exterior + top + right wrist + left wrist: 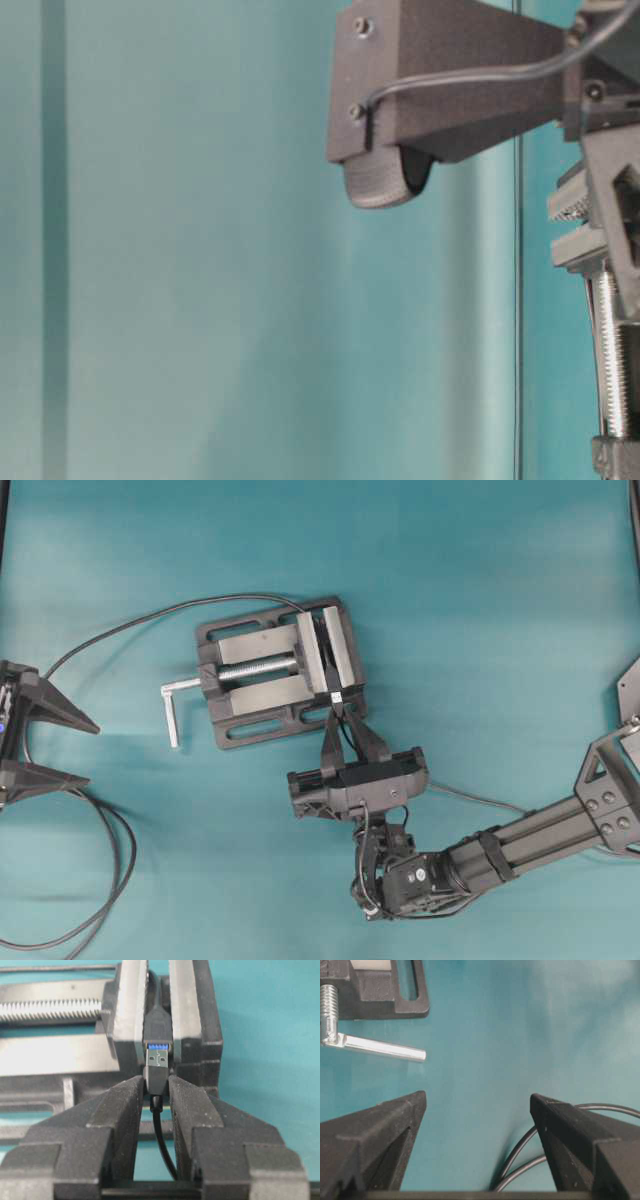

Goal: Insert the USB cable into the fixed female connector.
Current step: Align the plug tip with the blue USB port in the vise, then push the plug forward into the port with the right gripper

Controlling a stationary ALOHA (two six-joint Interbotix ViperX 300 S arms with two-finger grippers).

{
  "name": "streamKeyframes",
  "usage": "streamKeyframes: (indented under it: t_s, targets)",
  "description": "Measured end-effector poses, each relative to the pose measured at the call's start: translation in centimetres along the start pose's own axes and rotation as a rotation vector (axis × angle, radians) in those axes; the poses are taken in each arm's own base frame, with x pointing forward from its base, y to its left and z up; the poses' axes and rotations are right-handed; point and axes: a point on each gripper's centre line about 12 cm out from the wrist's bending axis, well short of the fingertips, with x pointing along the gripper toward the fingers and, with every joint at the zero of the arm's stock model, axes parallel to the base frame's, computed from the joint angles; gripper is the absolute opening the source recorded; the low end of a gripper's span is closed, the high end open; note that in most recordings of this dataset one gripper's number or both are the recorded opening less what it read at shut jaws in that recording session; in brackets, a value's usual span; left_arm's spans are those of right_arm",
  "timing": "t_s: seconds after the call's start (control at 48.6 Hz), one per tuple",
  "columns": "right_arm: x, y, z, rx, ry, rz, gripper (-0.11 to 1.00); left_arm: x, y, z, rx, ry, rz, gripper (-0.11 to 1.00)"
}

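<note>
My right gripper (157,1080) is shut on the USB cable's black plug (156,1076). Its silvery tip (157,1059) is at the blue-lined mouth of the fixed female connector (157,1027). The connector is clamped between the jaws of the dark grey vise (187,1020). I cannot tell whether the tip has entered. The thin cord (163,1135) trails back between my fingers. From overhead, the right gripper (340,712) sits at the vise's (262,695) near right corner. My left gripper (92,752) stands open at the far left, with nothing between its fingers (395,1120).
The vise's silver screw (258,666) and L-shaped handle (172,705) point left toward my left gripper. A long black cable (110,840) loops over the teal mat at lower left and passes under the left gripper (520,1160).
</note>
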Motion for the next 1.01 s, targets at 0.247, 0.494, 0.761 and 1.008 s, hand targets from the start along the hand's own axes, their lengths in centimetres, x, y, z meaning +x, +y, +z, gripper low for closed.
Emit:
streamKeyframes:
  t_s: [0.247,0.494,0.761,1.008]
  targets:
    - [0.16,-0.12,0.06,-0.002,-0.001,-0.004,0.21,0.00,0.00,0.02,0.000,-0.001,0.000,0.99]
    - [0.31,-0.37,-0.23,-0.015,0.003,0.000,0.21,0.00,0.00,0.02,0.000,-0.001,0.000,0.99]
    - [0.31,-0.35,-0.26,-0.015,0.005,0.002,0.21,-0.01,-0.02,0.08,0.000,-0.003,-0.001,0.99]
    - [0.29,-0.27,-0.28,-0.012,0.009,0.006,0.21,0.00,0.00,0.02,-0.002,-0.001,0.000,0.99]
